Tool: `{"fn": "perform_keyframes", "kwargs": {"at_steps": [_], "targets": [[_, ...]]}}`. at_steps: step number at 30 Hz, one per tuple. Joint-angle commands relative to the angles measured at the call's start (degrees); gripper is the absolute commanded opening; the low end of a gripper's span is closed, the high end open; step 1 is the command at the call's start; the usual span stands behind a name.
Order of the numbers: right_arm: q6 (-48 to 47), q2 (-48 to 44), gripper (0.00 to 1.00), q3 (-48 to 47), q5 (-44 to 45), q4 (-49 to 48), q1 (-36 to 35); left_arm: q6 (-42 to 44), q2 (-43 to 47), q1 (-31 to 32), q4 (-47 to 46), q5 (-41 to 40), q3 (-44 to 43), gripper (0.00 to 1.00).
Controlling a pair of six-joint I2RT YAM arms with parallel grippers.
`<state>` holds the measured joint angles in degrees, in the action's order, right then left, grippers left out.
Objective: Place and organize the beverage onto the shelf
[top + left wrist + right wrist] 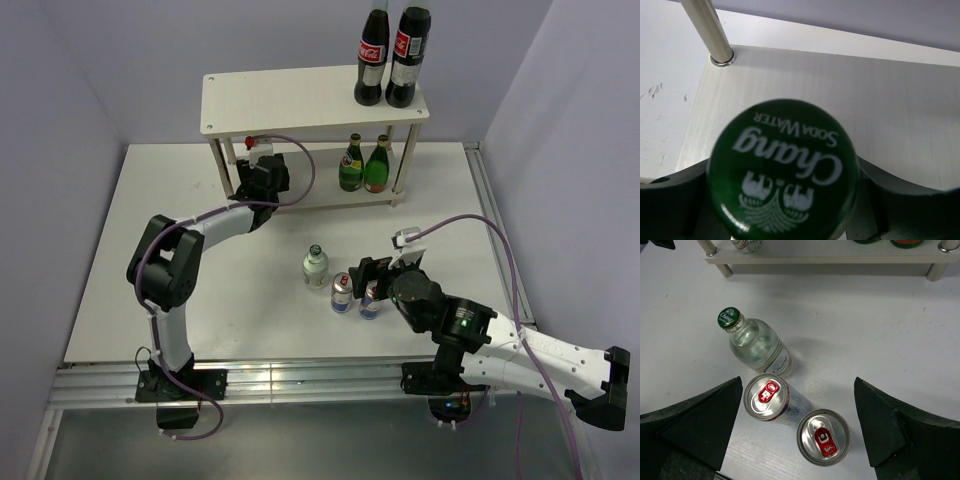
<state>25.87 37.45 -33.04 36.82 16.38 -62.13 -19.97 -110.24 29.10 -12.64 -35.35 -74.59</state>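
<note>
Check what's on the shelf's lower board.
On the lower board, two dark green bottles stand at the right end; a green-capped bottle in the left gripper at the left. The top board hides the rest from above.

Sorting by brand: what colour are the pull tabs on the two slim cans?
Red on both silver-topped slim cans; right wrist view.

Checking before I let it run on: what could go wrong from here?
1. Right gripper hangs open over both cans. They stand close together, so closing may catch two or tip one into the table bottle.
2. Left gripper brackets the other bottle at the lower board's left end, close to a leg. It could clip the leg or be left near the edge.
</note>
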Motion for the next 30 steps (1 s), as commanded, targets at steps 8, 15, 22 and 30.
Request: {"fn": "perform_keyframes", "kwargs": {"at_steps": [8,15,22,30], "targets": [[-0.2,-0.45,1.0,0.17,0.45,-1.53,-0.45,0.9,1.51,-1.5,-5.37,-1.74,-2.94,0.99],[-0.11,-0.54,0.99,0.43,0.89,-1.62,-0.45,-0.6,7.31,-0.63,-4.23,-0.86,1.89,0.99],[-0.03,-1.07,0.99,0.34,1.42,-1.27,-0.36,-0.95,16.26,3.5,0.15,0.72,7.43,0.99],[0.59,-1.59,1.0,0.6,2.2,-0.74,-0.36,-3.85,26.99,7.45,5.88,2.83,17.44,0.99]]}}
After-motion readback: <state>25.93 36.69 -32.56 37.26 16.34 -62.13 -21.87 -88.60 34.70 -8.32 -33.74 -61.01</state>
